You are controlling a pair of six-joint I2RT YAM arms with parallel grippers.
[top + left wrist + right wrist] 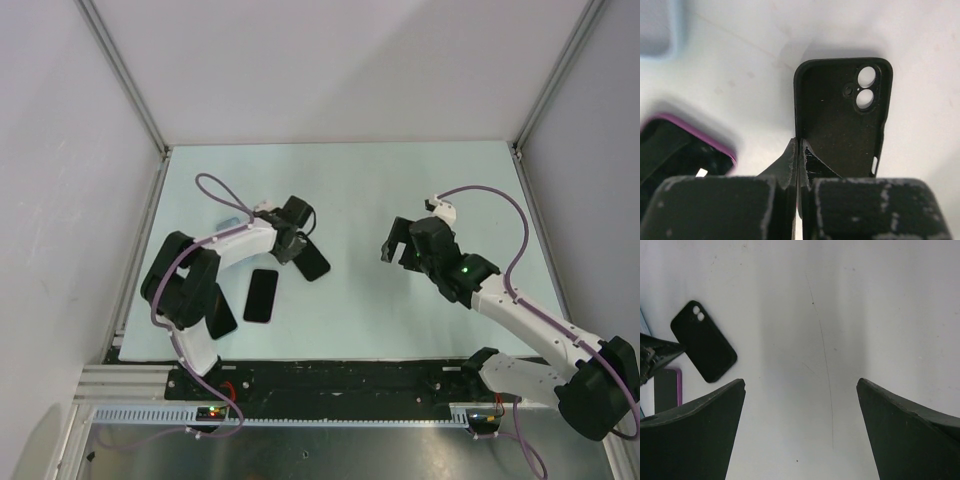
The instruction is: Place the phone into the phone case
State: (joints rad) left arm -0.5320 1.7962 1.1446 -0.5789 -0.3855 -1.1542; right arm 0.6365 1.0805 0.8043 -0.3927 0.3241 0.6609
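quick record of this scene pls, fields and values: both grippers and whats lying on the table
left gripper: shut, pinching the edge of the black case
right gripper: open, empty, over bare table
black case: empty, inside and camera cutouts facing the left wrist camera
pale-blue case: apart from the black case, mostly cut off in the left wrist view
purple-rimmed slab: beside the left gripper, not touching the black case
another dark slab: partly under the left arm

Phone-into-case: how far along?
Done: no phone seated that I can see. In hand: left gripper shut on the rim of an empty black case; right gripper open, idle. Left: pale-blue case and black slab lie apart on the table; inserting remains.
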